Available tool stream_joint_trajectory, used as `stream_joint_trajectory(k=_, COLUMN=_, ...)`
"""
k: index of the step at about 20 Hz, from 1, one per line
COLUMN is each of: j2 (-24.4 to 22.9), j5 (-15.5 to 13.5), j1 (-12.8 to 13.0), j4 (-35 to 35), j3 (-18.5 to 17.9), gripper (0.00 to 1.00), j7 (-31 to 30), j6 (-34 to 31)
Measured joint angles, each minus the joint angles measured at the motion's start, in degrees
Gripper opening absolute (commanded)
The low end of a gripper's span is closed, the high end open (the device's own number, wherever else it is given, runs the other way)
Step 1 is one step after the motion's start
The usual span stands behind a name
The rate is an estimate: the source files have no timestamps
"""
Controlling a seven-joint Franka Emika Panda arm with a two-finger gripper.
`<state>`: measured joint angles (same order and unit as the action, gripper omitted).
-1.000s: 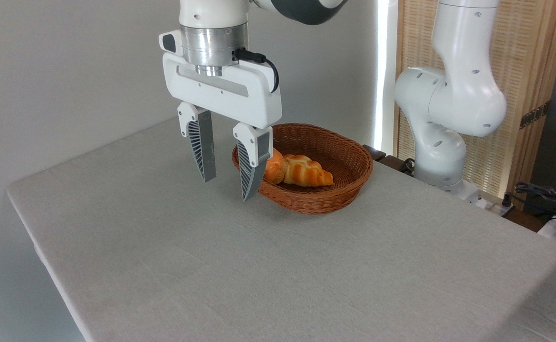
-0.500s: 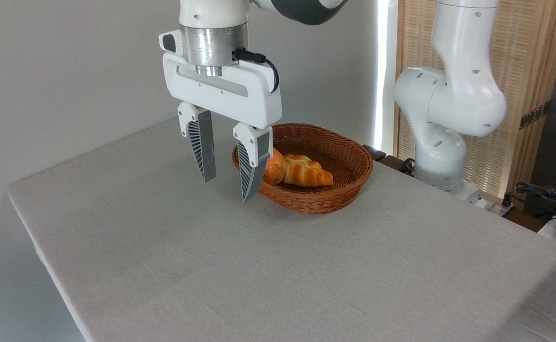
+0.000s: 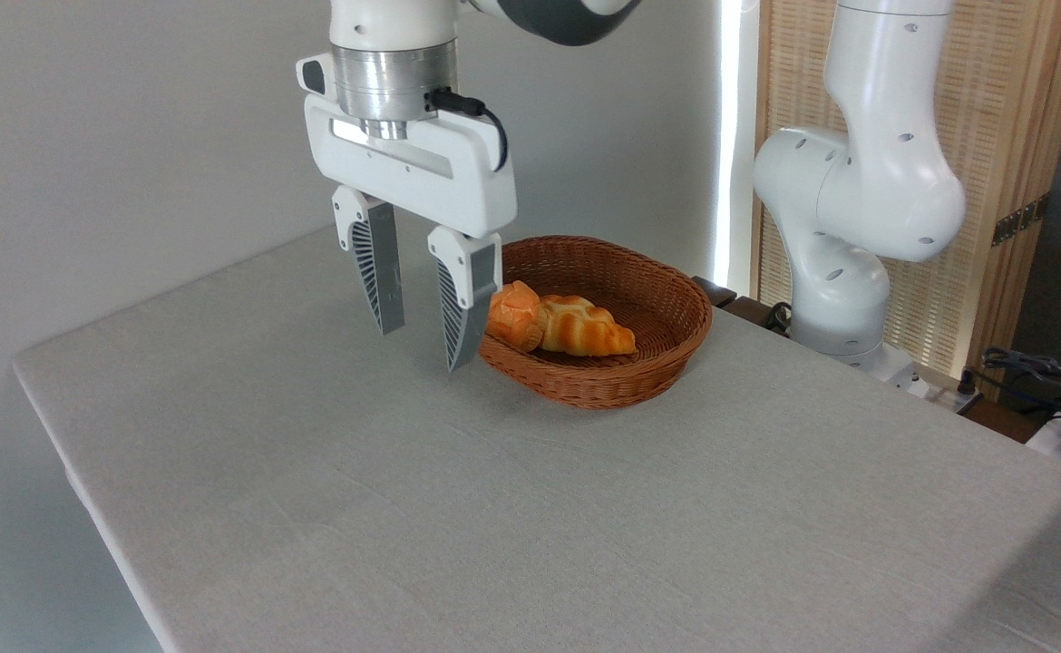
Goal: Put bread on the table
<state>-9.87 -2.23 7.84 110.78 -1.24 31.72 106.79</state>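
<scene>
The bread (image 3: 512, 315), a small round orange-golden bun, lies at the left end of a brown wicker basket (image 3: 648, 363), touching a longer braided loaf (image 3: 583, 328). My gripper (image 3: 423, 351) hangs open above the grey-clothed table (image 3: 494, 508), just left of the basket and the bun. Nothing is between its fingers. The right finger (image 3: 463, 308) covers the basket's left rim and stands close beside the bun.
The arm's white base and lower links (image 3: 848, 236) stand at the back right, behind the basket. A wooden slatted screen (image 3: 993, 136) is behind them. Cables and dark gear (image 3: 1052, 381) lie at the far right edge.
My gripper has shifted a little left, away from the basket. More of the bun shows now. The fingers stay open.
</scene>
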Motion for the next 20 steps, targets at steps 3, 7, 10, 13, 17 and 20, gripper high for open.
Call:
stream_joint_trajectory(k=3, j2=0.0, j5=0.0, j1=2.8, j4=0.65, j3=0.2, gripper=1.0, j7=2.87, j6=-2.35)
stream_joint_trajectory(k=7, j2=-0.42, j5=-0.02, j1=4.69, j4=1.17, j3=0.23, gripper=1.0, j7=14.08, j6=-7.53)
stream_joint_trajectory(k=10, j2=-1.53, j5=-0.04, j1=6.52, j4=1.4, j3=0.24, gripper=1.0, j7=23.24, j6=-11.77)
stream_joint_trajectory(k=13, j2=-2.76, j5=-0.07, j1=9.42, j4=2.37, j3=0.27, gripper=1.0, j7=29.9, j6=-14.4)
stream_joint_trajectory(k=17, j2=-5.09, j5=-0.08, j1=14.3, j4=6.33, j3=0.32, gripper=1.0, j7=36.62, j6=-14.68)
stream_joint_trajectory(k=20, j2=-5.85, j5=-0.05, j1=17.97, j4=8.71, j3=0.37, gripper=1.0, j7=38.18, j6=-14.68)
